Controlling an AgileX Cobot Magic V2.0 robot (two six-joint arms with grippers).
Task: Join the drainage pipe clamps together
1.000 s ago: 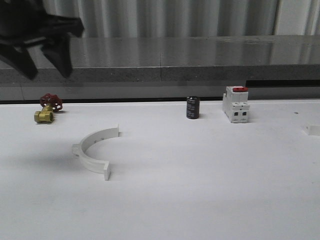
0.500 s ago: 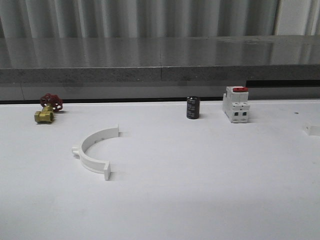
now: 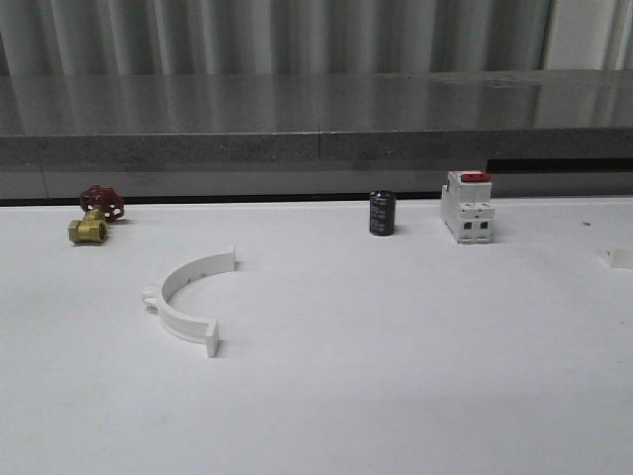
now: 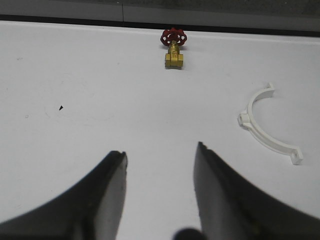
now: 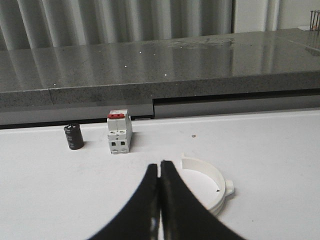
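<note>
One drainage pipe clamp, a white half-ring with end tabs, lies flat on the white table left of centre; it is also in the left wrist view as the clamp. My left gripper hangs open above bare table, well apart from it, with nothing between its fingers. A second white clamp lies just beyond and beside my right gripper, which is shut and empty. In the front view a white bit at the right edge looks like that clamp's end.
A brass valve with a red handwheel sits at the back left. A black cylinder and a white breaker with a red top stand at the back centre-right. A grey ledge runs behind the table.
The dark arm at the front view's top left a second ago has gone out of that view. The clamp on the table has not moved.
</note>
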